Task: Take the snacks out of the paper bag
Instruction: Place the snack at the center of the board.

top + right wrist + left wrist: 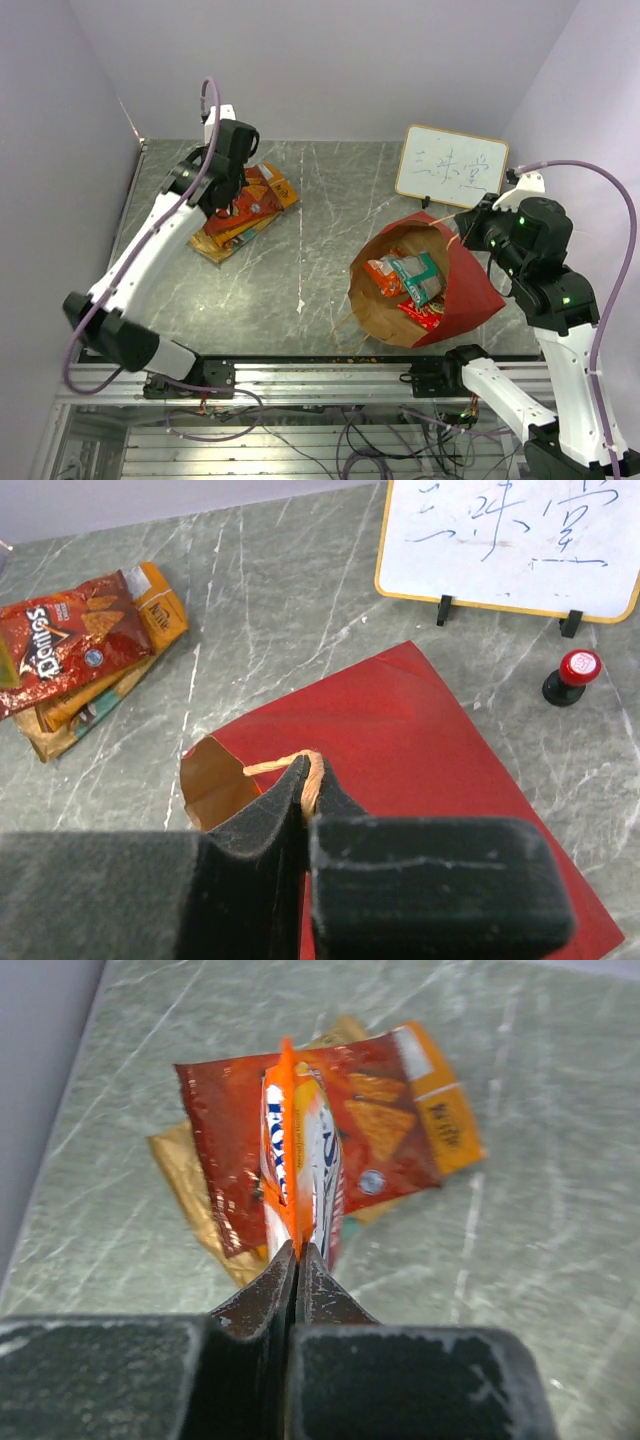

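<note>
Doritos bag (75,640) shows its logo; white board (505,555) bears handwriting.

Paper bag (470,290) on its side, tabletop (320,230) right, mouth facing left, packets (410,285) inside. Snack pile (250,210) far left. Writing board (452,167) behind bag.

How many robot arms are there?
2. The left arm reaches over the snack pile at back left; the right arm stands beside the paper bag.

Robot lab test cell, plain lilac walls (330,60) round a grey marble-look table (330,205), aluminium rail (320,379) along the table's near edge, loose cables (370,440) beneath, writing board (452,166) at its far right.
</note>
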Available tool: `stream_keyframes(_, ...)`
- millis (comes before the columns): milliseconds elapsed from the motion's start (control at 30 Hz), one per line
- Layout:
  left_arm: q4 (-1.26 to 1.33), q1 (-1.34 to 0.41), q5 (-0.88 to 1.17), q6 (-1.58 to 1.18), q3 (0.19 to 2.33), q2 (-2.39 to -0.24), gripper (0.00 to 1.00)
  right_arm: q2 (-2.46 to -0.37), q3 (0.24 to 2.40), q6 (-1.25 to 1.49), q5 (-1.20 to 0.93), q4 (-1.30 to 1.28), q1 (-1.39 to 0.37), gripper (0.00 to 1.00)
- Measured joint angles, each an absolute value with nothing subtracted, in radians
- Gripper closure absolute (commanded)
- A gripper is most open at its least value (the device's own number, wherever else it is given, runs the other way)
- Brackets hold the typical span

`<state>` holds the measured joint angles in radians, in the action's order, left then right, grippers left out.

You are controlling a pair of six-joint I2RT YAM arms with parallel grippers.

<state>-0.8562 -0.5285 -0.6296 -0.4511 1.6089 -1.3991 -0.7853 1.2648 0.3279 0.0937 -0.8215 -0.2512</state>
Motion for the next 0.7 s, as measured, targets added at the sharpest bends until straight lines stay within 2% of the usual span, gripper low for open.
stream_keyframes(333, -0.836, -0.258, -0.513, -0.364, 1.637, -1.666, 0.93, -0.808, 1.282, 0.29, 0.029, -0.843, -0.251, 1.0)
stream_keyframes(700, -0.948, -0.217, -0.551, -0.381, 1.777, -1.816, 0.93, -0.796, 1.284, 0.226, -0.014, -0.844, -0.251, 1.0)
